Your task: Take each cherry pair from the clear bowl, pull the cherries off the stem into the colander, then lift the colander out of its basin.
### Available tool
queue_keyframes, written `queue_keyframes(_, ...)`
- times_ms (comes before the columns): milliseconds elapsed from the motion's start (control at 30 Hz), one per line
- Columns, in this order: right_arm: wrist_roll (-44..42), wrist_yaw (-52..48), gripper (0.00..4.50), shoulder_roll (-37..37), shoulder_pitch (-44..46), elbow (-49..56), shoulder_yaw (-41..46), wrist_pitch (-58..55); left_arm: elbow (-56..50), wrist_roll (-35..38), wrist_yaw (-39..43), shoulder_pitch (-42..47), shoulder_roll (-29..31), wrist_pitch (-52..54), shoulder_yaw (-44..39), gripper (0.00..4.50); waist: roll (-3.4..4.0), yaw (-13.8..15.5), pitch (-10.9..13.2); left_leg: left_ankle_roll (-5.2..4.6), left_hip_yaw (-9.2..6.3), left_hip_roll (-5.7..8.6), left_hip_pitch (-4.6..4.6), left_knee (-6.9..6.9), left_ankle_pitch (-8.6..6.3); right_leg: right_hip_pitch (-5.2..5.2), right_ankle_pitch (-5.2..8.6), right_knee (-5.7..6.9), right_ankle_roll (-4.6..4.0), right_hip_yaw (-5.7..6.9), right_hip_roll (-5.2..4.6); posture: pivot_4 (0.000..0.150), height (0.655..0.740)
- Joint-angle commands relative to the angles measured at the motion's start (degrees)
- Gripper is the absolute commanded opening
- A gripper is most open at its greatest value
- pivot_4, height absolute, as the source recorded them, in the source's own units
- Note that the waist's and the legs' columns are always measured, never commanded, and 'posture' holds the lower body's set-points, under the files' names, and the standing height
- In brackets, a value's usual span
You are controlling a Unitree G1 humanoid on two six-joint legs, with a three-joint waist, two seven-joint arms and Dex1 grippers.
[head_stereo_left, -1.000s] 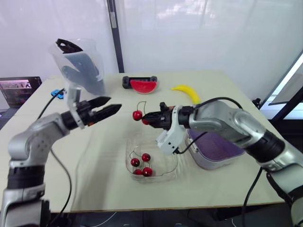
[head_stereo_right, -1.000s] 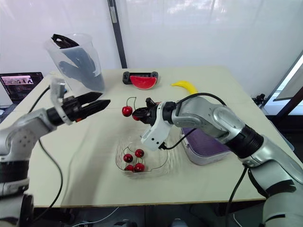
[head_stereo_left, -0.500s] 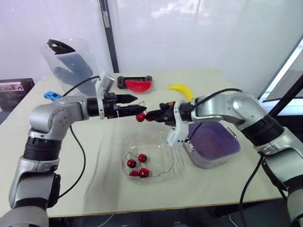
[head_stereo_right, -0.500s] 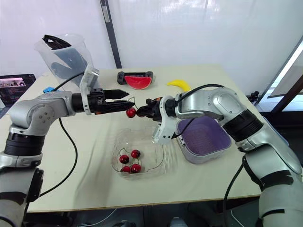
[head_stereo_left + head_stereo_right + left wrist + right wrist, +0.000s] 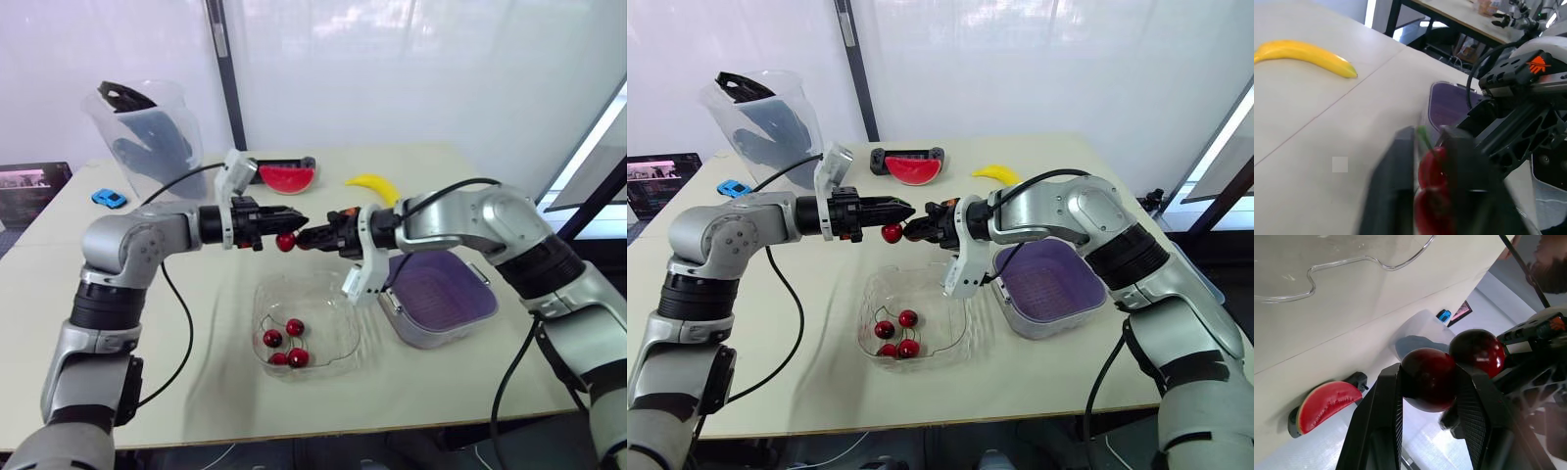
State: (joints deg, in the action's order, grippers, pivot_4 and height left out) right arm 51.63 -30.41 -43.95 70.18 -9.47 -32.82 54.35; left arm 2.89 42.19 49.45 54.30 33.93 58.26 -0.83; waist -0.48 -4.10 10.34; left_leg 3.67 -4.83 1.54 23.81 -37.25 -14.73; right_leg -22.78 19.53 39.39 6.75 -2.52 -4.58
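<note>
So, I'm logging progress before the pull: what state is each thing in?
right gripper, shut on one cherry of the cherry pair
left gripper, at the pair's other cherry, grip unclear
clear bowl, four cherries inside
colander, empty, seated in its basin

Cherry stem point(image 5: 1423, 135) blurred, mostly hidden

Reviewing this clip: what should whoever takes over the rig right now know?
Right gripper: shut on one cherry of a cherry pair, in the air near the clear bowl.
Left gripper: at the same pair; grasp unclear.
Bowl: four cherries inside.
Colander: in its basin, no cherries visible in it.
To do: pull this pair apart over the colander, repeat for the rest, lift the colander out.
</note>
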Motion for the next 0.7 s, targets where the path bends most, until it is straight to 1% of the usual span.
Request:
queue_keyframes(33, 0.1, 0.8, 1.48, -0.2, 0.5, 0.7, 2.3, 0.9, -0.7, 1.1, -0.8, 2.1, -0.4, 0.7, -2.5, 0.03, 0.0, 0.0, 0.0, 0.0, 0.0, 0.0, 0.0, -0.01, 0.0, 0.01, 0.0, 0.0, 0.0, 0.0, 0.0, 0.15, 0.74)
queue_keyframes(267, -0.4, 0.1, 1.48, -0.3, 0.1, 0.4, 2.3, 1.2, -1.3, 1.0, -0.4, 1.6, -0.6, 0.8, -2.1, 0.03, 0.0, 0.0, 0.0, 0.0, 0.0, 0.0, 0.0, -0.02, 0.0, 0.01, 0.0, 0.0, 0.0, 0.0, -0.01, 0.15, 0.74)
queue_keyframes(533, -0.8, -0.5, 1.48, -0.5, 0.1, 0.1, 2.3, 1.6, 0.2, 0.6, -0.5, 3.2, -0.9, 0.6, -2.1, 0.03, 0.0, 0.0, 0.0, 0.0, 0.0, 0.0, 0.0, -0.03, 0.0, 0.02, 0.0, 0.0, 0.0, 0.0, -0.01, 0.15, 0.74)
queue_keyframes(633, -1.1, -0.7, 1.48, -0.4, 0.0, 0.1, 2.4, 1.5, -0.3, 0.8, 0.2, 3.2, -0.5, 0.6, -2.0, 0.91, 0.0, 0.0, 0.0, 0.0, 0.0, 0.01, 0.0, -0.03, 0.0, 0.02, 0.0, 0.0, 0.0, 0.0, -0.01, 0.15, 0.74)
queue_keyframes(667, -1.1, -0.8, 1.48, -0.3, 0.0, 0.0, 2.5, 1.5, -0.6, 0.8, 0.5, 3.0, -0.3, 0.7, -1.8, 1.46, 0.0, 0.0, 0.0, 0.0, 0.01, 0.01, 0.0, -0.03, 0.0, 0.02, 0.0, 0.0, 0.0, 0.0, -0.01, 0.15, 0.74)
queue_keyframes(700, -1.2, -0.9, 1.48, -0.3, 0.0, 0.0, 2.6, 1.5, -1.0, 0.7, 0.8, 2.9, 0.0, 0.7, -1.5, 1.81, 0.0, 0.0, 0.0, 0.0, 0.01, 0.01, 0.0, -0.03, 0.0, 0.02, 0.0, 0.0, 0.0, 0.0, -0.01, 0.15, 0.74)
